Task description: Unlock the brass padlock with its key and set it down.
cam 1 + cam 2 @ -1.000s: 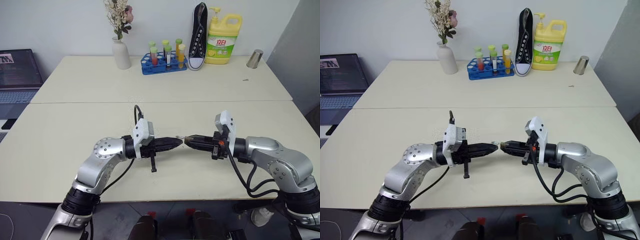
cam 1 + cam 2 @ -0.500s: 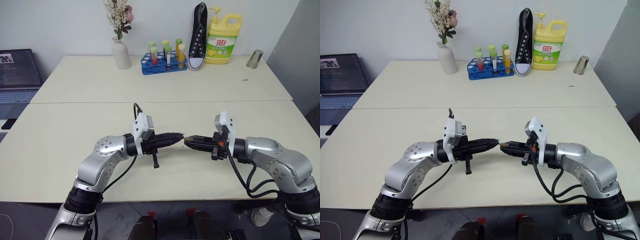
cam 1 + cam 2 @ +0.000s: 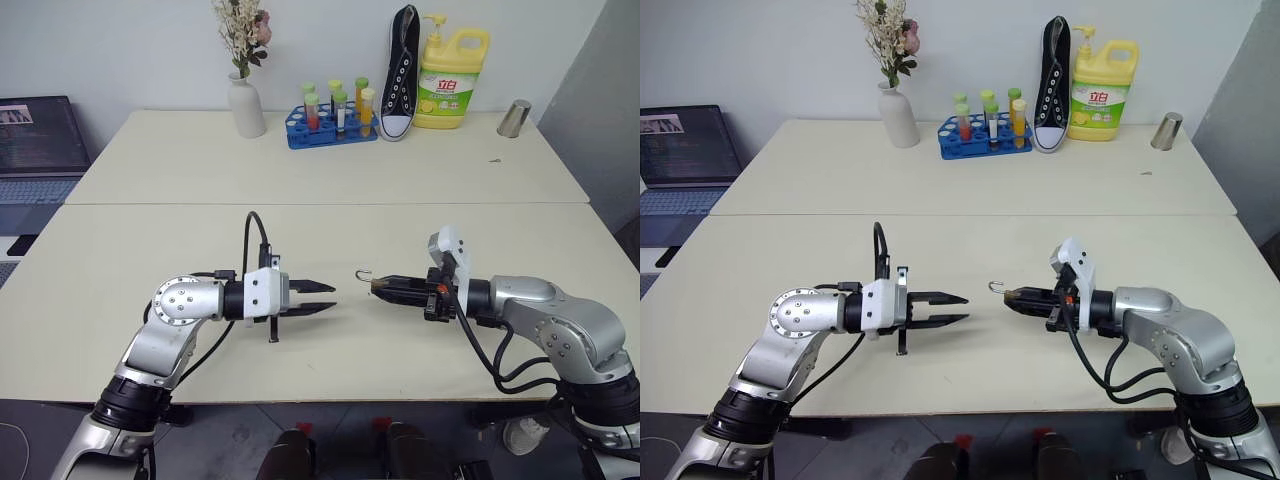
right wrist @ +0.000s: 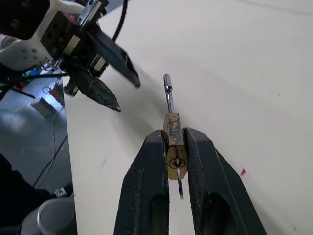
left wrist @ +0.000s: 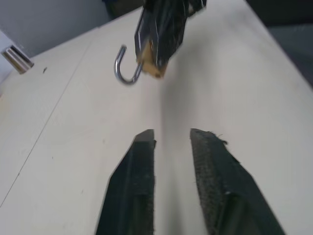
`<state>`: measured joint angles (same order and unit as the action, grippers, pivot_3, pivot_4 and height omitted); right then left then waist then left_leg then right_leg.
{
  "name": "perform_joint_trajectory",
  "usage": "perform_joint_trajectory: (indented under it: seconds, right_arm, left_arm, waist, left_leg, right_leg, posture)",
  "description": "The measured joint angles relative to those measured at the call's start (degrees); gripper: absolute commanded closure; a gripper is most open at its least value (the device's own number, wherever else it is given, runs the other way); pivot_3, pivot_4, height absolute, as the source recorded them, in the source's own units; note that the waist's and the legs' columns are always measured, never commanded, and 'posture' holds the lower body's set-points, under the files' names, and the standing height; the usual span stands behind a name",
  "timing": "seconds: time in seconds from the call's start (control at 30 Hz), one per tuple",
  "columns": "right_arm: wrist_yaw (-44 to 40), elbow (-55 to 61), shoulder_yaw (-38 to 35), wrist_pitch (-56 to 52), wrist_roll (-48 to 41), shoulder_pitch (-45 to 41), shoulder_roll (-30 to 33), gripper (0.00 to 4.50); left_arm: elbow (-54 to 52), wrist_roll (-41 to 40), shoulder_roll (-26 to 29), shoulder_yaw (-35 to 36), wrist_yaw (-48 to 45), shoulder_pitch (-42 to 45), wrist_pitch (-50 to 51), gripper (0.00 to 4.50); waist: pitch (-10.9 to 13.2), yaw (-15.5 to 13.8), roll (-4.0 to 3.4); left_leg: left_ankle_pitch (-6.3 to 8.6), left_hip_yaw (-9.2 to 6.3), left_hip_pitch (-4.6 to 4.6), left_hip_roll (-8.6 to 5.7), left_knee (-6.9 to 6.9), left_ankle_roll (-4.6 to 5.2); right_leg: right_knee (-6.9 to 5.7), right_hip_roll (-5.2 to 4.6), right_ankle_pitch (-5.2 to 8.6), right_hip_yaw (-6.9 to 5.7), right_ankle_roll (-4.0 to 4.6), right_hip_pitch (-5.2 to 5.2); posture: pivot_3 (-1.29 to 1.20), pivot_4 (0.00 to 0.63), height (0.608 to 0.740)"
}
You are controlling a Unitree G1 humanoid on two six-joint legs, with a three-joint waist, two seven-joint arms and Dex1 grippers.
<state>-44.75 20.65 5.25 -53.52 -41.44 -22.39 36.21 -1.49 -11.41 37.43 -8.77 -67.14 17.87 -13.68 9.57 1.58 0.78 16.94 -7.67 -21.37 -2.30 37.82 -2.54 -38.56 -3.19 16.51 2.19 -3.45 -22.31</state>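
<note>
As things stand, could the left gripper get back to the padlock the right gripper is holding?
Probably yes. The left gripper is open and points at the brass padlock, which is clamped in the right gripper. Nothing lies between them over the table.

— What is this room, a lab?
— Seems so: two plain cream tables (image 3: 330, 180), a rack of coloured test tubes (image 3: 332, 112), a laptop (image 3: 38, 140) running.
— Odd props, though: vase (image 3: 245, 108), sneaker (image 3: 400, 70), detergent jug (image 3: 451, 80).
</note>
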Motion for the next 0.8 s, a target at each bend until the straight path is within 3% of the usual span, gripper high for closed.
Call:
perform_joint_trajectory:
  seconds: [0.2,0.27,0.5,0.67,0.8]
  right_arm:
    - [-1.33,-7.44,4.40,-0.95,2.59,-4.04,-1.47,4.34]
    - [-1.55,-11.82,6.56,-0.83,4.54,-7.15,-3.30,4.34]
    - [-3.25,-27.24,12.06,0.65,11.84,-14.99,-8.99,4.34]
    - [-5.12,-32.49,13.63,3.72,16.32,-17.25,-9.63,2.58]
    - [-6.85,-31.33,13.01,5.13,17.67,-16.80,-6.72,1.19]
  left_arm:
    - [2.01,1.41,0.21,-0.29,-0.37,-0.62,-4.13,0.46]
    - [1.99,1.55,0.06,-0.40,0.27,-0.96,-4.34,0.00]
    - [1.29,1.81,0.71,0.01,2.06,-3.73,-4.24,0.00]
    - [0.37,1.76,0.93,0.06,2.94,-4.89,-2.78,0.00]
    - [-1.05,0.89,0.93,0.45,4.05,-4.89,0.16,0.00]
  waist:
    - [0.02,0.20,-0.02]
    - [0.02,0.45,-0.04]
    - [0.06,0.32,-0.08]
    - [0.06,0.20,-0.09]
    - [0.06,0.11,-0.10]
  left_leg:
    - [0.00,0.02,-0.01,0.01,-0.01,0.00]
    - [0.00,0.06,0.04,0.00,-0.01,0.00]
    - [0.00,0.01,-0.05,0.02,-0.03,0.00]
    - [-0.01,0.00,-0.23,0.01,0.02,-0.01]
    - [-0.01,-0.01,-0.29,0.01,0.05,-0.01]
  right_leg:
    - [-0.02,0.00,0.00,0.01,0.00,-0.03]
    - [-0.06,0.03,0.00,0.03,0.00,-0.03]
    - [-0.12,0.00,-0.01,0.04,0.01,-0.19]
    - [-0.18,-0.05,-0.01,0.04,0.01,-0.37]
    - [-0.21,-0.06,-0.01,0.02,0.01,-0.41]
  posture:
    - [0.00,0.150,0.740]
    - [0.00,0.150,0.740]
    - [0.00,0.150,0.740]
    - [0.00,0.150,0.740]
    - [0.00,0.150,0.740]
